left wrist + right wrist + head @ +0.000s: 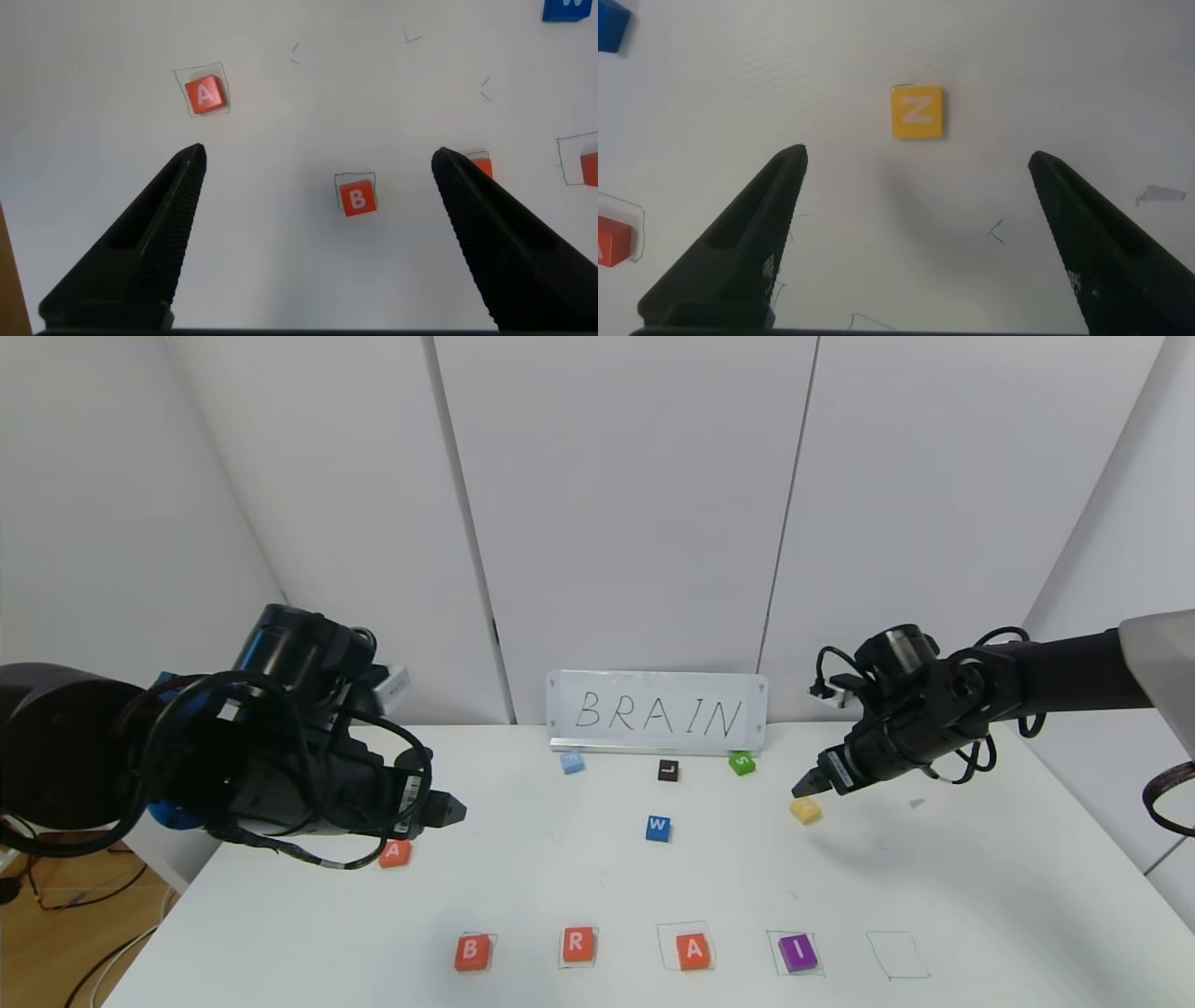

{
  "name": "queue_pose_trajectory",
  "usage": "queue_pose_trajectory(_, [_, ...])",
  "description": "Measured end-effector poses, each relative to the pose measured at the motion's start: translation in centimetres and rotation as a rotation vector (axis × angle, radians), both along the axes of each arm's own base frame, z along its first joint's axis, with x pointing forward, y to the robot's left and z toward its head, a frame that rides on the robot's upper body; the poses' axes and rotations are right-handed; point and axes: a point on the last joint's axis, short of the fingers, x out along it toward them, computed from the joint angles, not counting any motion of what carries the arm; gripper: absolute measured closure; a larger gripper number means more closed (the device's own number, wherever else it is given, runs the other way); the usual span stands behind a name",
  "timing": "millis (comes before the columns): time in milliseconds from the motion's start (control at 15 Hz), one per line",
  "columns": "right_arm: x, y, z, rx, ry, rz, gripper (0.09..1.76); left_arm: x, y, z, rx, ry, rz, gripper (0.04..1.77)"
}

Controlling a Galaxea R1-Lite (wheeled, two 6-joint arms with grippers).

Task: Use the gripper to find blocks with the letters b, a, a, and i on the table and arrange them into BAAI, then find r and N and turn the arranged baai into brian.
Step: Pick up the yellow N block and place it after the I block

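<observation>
Along the front of the white table [971, 887] lie the blocks B [471, 952], the r [577, 945], A [693, 952] and purple I [798, 953], each on a pen-drawn square. A second A [395, 852] lies farther back on the left, just under my left gripper [448, 810]. That gripper hangs open above the table, with B [357, 198] showing between its fingers and A [205, 94] off to one side. My right gripper [810, 784] is open and empty, hovering just behind the yellow N [805, 809]. In the right wrist view the N [917, 113] lies beyond the fingertips [796, 159].
A white sign reading BRAIN [656, 712] stands at the back. In front of it lie a light blue tile [571, 762], a black L [667, 770], a green S [741, 763] and a blue W [658, 828]. An empty drawn square [898, 955] follows the I.
</observation>
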Motion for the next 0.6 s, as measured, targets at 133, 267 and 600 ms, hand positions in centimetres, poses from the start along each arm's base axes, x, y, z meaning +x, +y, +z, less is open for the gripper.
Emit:
queue_pose_trajectory(133, [0.2,0.5,-0.6,-0.021,0.006,0.031,0.14,0.2,0.0,-0.3,0.004,0.009,0.001,0.09])
queue_pose_trajectory(267, [0.6,1.6,-1.9,-0.046,0.020,0.077,0.14,0.4,-0.1,-0.5,0.007,0.015,0.001,0.09])
queue_pose_trajectory(600, [1.4,2.9,-3.8,-0.107,0.034,0.080,0.14,0.6,-0.2,-0.9,0.011,0.027,0.000,0.09])
